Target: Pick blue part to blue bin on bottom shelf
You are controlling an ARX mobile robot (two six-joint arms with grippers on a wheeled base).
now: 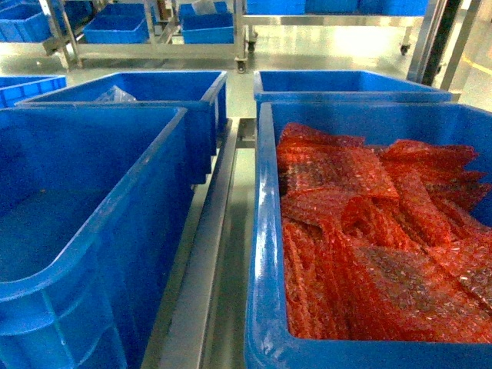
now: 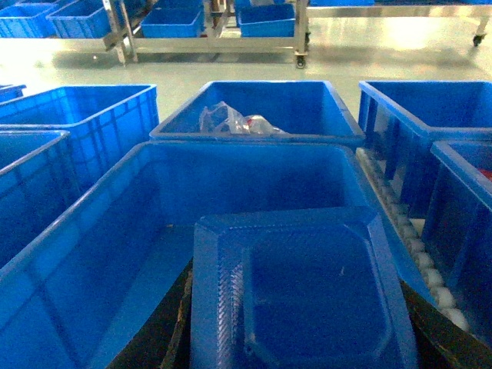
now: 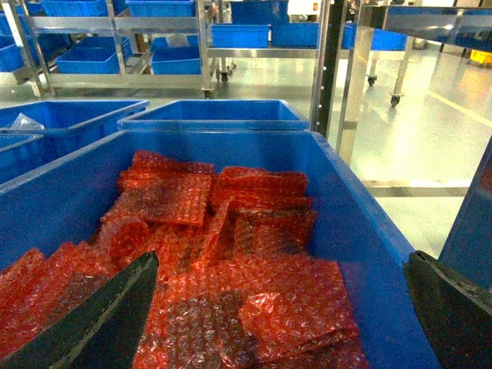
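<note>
We see no arm in the head view, and both near bins run off the bottom edge: the left blue bin (image 1: 92,231) loses its left side, the right bin (image 1: 265,254) its near corner and right side. The red bubble-wrap bags (image 1: 369,231) hide that bin's floor. From the left wrist, the blue part (image 2: 300,292) is cut off at the bottom, so we cannot tell how the left end effector (image 2: 300,338) grips it; only dark slivers show. The crumpled clear plastic (image 2: 234,121) in the far bin is too blurred to identify. The right end effector (image 3: 284,315) shows two dark fingers (image 3: 100,315), cropped.
</note>
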